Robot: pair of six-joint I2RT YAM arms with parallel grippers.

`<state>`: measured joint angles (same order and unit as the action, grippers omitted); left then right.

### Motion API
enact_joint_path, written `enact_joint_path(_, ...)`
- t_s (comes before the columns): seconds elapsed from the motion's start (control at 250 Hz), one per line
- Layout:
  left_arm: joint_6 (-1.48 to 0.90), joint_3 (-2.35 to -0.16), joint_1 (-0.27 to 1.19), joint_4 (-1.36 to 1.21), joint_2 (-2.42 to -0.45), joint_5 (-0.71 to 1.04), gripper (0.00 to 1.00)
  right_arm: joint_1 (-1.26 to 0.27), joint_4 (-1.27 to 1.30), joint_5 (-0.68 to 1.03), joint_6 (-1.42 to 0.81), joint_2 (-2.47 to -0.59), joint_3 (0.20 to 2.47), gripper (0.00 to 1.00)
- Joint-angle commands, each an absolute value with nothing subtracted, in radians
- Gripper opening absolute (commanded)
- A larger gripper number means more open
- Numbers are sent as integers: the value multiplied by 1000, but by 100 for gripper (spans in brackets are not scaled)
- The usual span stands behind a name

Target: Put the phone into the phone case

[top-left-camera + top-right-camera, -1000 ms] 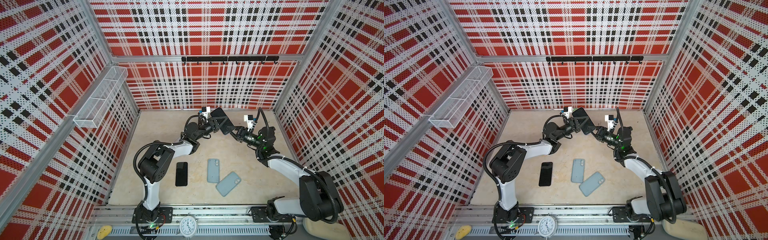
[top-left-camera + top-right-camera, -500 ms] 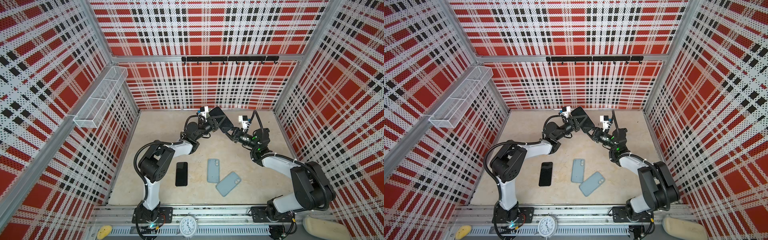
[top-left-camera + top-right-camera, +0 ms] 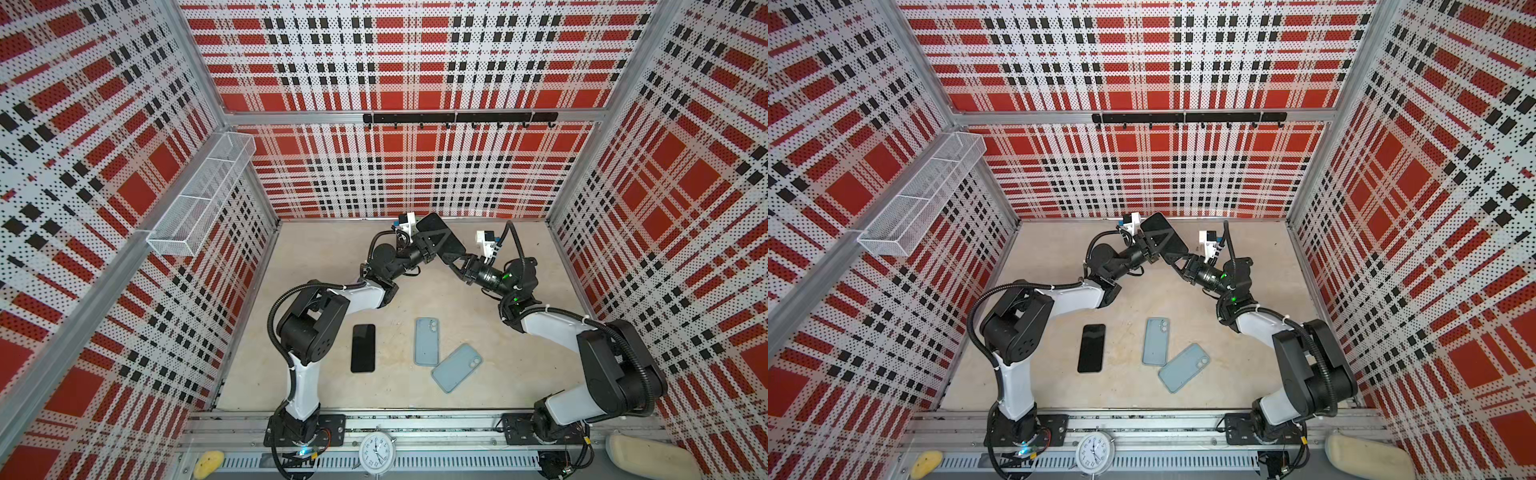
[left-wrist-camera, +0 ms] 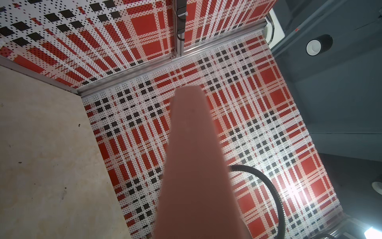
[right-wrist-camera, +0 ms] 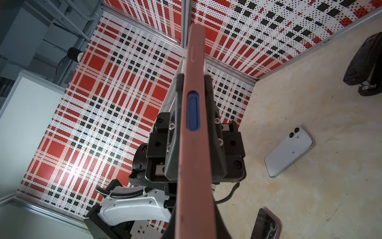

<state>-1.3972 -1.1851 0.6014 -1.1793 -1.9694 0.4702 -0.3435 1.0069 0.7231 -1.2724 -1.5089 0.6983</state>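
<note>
Step in hand: two-arm hold above the back of the worktop (image 3: 316, 266). Left gripper (image 3: 440, 241) jaws clench the pink case (image 5: 194, 155); right gripper (image 3: 455, 255) jaws grasp its other end. Dark face up, probably the phone; seating unclear. Next: squeeze edges home without twisting. A second black phone (image 3: 363, 348) lies flat, well apart.

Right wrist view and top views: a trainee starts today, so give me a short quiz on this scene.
1. True or false: the left gripper is open.
2. With the right gripper, it holds: A a cup, B the pink case, C nothing?
3. How many phones lie flat on the table?
Key: 1 false; 2 B; 3 two, one black phone, one white phone.
</note>
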Motion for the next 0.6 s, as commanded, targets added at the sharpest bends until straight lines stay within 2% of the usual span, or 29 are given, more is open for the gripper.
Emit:
enact_joint_path(0.0, -1374, -1208, 614, -1289, -1941, 490, 6, -363, 999, 721, -1310, -1534, 693, 26)
enact_joint_path(0.156, -1368, -1210, 613, -1287, -1940, 516, 6, -363, 994, 736, -1304, -1516, 691, 43)
enact_joint_path(0.228, -1368, -1214, 610, -1287, -1942, 548, 7, -355, 961, 746, -1273, -1495, 688, 48)
enact_joint_path(0.384, -1350, -1214, 591, -1228, -1919, 665, 7, -310, 717, 764, -1110, -1376, 691, 51)
enact_joint_path(0.596, -1322, -1211, 562, -1136, -1880, 826, 9, -278, 155, 761, -712, -1200, 829, 48)
